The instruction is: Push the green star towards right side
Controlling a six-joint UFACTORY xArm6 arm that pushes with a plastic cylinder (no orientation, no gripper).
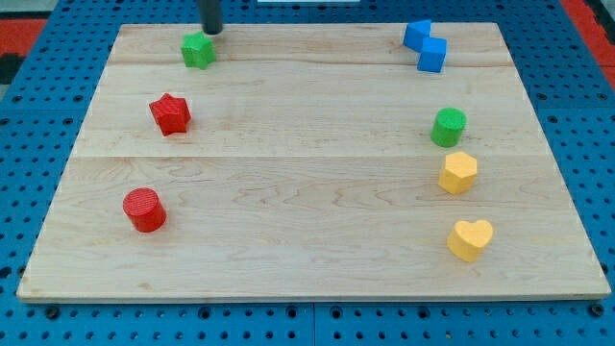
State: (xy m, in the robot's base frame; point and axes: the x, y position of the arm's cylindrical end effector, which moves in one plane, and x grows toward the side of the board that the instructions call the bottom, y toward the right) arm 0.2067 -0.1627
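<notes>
No claw on our arm, only the rod; my tip (210, 30) sits just above-right of the green star (198, 50), near the tabletop's (307, 192) top-left. Red star (170, 113) and red cylinder (144, 210) lie left. Right side: two blue blocks (426, 46), green cylinder (448, 127), yellow hexagon (458, 173), yellow heart (470, 239).

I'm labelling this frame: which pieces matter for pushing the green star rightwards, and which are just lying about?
In the job:
green star
my tip, just above-right of it

Lying about:
red star
red cylinder
two blue blocks
green cylinder
yellow hexagon
yellow heart
</notes>
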